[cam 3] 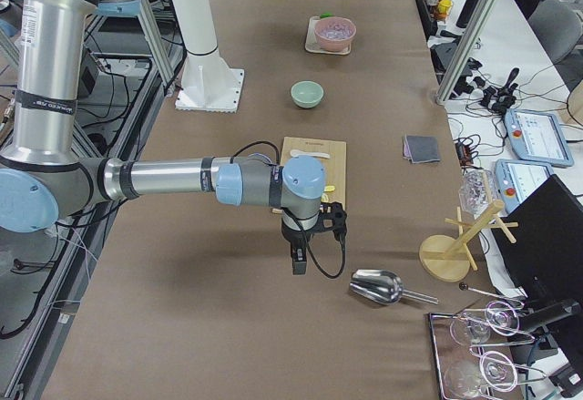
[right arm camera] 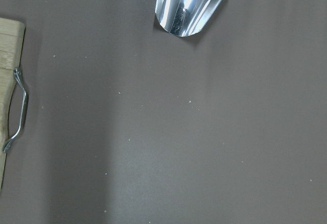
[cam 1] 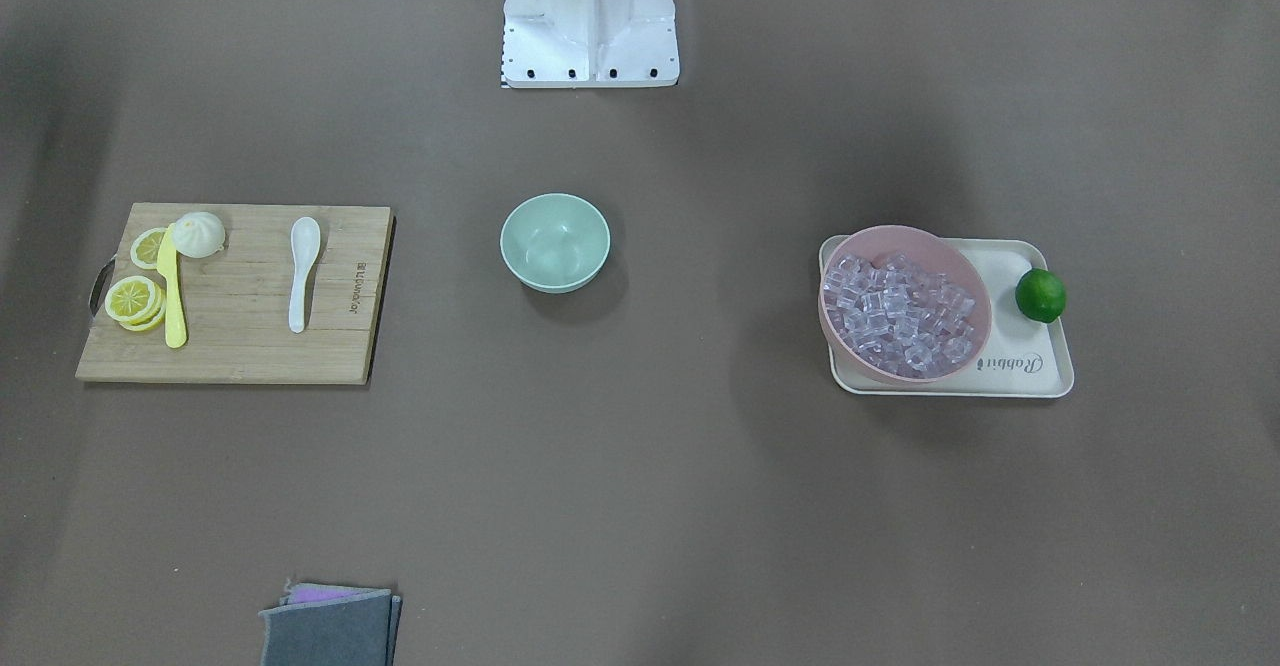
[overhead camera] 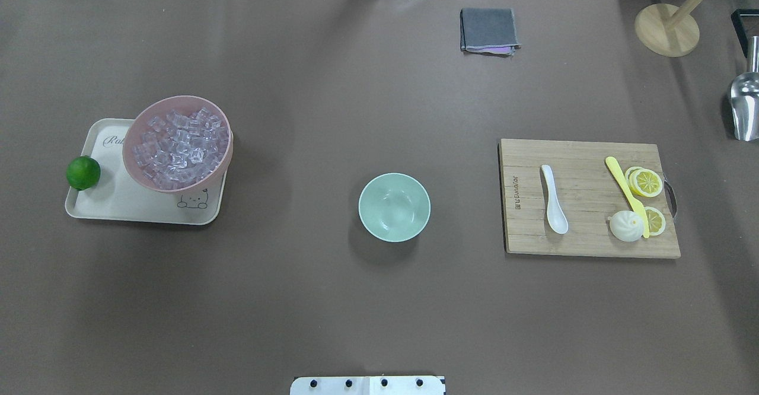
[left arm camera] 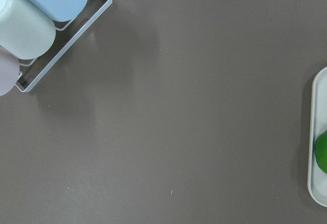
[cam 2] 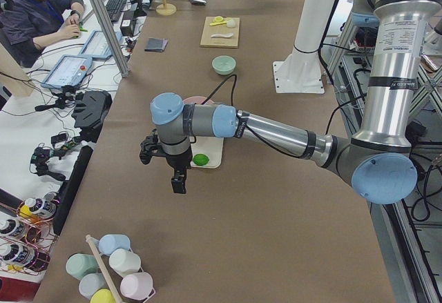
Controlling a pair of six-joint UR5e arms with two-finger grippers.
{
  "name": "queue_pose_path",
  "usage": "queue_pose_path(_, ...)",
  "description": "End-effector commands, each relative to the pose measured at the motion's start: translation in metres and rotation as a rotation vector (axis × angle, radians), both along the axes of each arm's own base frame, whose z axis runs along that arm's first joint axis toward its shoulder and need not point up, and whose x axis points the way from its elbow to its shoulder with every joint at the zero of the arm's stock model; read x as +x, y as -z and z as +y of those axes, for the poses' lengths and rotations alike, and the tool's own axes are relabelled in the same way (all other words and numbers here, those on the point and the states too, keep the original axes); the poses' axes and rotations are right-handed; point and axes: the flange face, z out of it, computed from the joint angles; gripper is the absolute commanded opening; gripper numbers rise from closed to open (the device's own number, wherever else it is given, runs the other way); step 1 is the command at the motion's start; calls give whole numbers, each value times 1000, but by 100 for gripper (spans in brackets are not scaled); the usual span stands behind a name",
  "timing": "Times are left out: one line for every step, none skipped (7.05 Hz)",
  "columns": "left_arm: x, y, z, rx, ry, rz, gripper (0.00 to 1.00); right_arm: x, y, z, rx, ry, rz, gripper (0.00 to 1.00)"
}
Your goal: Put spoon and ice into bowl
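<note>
The white spoon (cam 1: 303, 271) lies on a wooden cutting board (cam 1: 240, 346); it also shows in the overhead view (overhead camera: 554, 199). The empty mint-green bowl (cam 1: 555, 242) stands mid-table, seen from overhead too (overhead camera: 394, 207). The clear ice cubes (cam 1: 897, 314) fill a pink bowl (overhead camera: 133, 146) on a cream tray (overhead camera: 118, 205). My left gripper (cam 2: 179, 184) hangs above bare table past the tray's outer end. My right gripper (cam 3: 298, 263) hangs above bare table past the board. Both show only in the side views, so I cannot tell whether they are open or shut.
A yellow knife (overhead camera: 625, 193), lemon slices (overhead camera: 645, 182) and a white bun (overhead camera: 626, 226) share the board. A lime (overhead camera: 83, 172) sits on the tray. A grey cloth (overhead camera: 488, 30), a metal scoop (right arm camera: 191, 4), a wooden stand (overhead camera: 667, 29) and a cup rack (left arm camera: 36, 25) lie around.
</note>
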Motion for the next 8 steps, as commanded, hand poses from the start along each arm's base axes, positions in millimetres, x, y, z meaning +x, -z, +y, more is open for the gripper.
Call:
queue_pose_path(0,2,-1,11,-8,-11,98,0,1,0,2,0,0,100)
queue_pose_path(1,9,0,24,-6,-2,98,0,1,0,2,0,0,100)
queue_pose_path(1,13,-2,29,-2,0,98,0,2,0,6,1,0,100)
queue_pose_path(1,18,-4,60,-1,0,98,0,16,-1,34,0,1,100)
queue_pose_path(1,24,-7,105,-2,5,98,0,34,-1,68,-1,1,100)
queue_pose_path(1,26,-9,153,-2,9,98,0,50,-5,105,-3,4,100)
queue_pose_path(2,34,-12,229,-2,13,98,1,83,-7,174,-5,9,100)
queue_pose_path(2,42,-18,309,-1,17,98,8,84,-7,163,-32,6,100)
